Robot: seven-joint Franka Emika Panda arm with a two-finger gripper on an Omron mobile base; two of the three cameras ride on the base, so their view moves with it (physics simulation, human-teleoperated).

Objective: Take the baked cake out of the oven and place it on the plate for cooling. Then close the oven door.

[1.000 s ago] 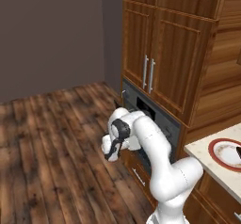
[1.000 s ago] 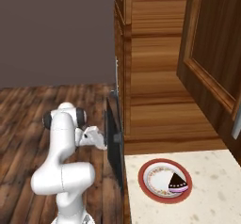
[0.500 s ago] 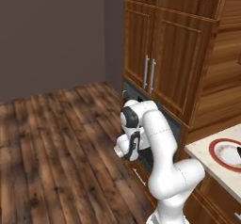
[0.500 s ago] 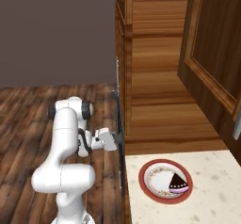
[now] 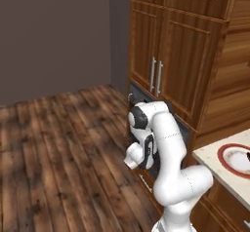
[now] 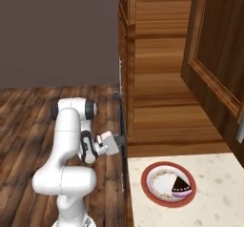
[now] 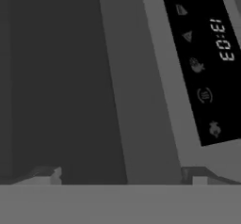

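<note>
My fingers (image 7: 124, 173) stand spread wide with nothing between them, one tip (image 7: 47, 175) at seven o'clock in my hand view and the other at five o'clock, both pointed straight at the flat dark grey oven door (image 7: 61, 77); whether the tips touch the panel I cannot tell. From the right base view my hand (image 6: 110, 143) sits right against the thin dark edge of the oven door (image 6: 122, 135), which stands upright and flush with the wooden cabinets (image 6: 157, 68). From the left base view the oven (image 5: 146, 99) shows as a dark band under the tall cabinet doors (image 5: 171, 60), with my arm (image 5: 163, 143) folded in front of it. In my hand view one black display strip (image 7: 207, 63) runs toward two o'clock, with pale digits and a column of small icons. One round plate (image 6: 169, 183) with a red-brown rim lies on the speckled tabletop (image 6: 214, 192) at five o'clock in the right base view, and one small dark piece of cake (image 6: 181, 185) rests on its right side. The same plate (image 5: 237, 159) sits at four o'clock in the left base view, cut by the frame edge. I count two silver handles (image 5: 156, 77) side by side on the cabinet doors just above the oven.
</note>
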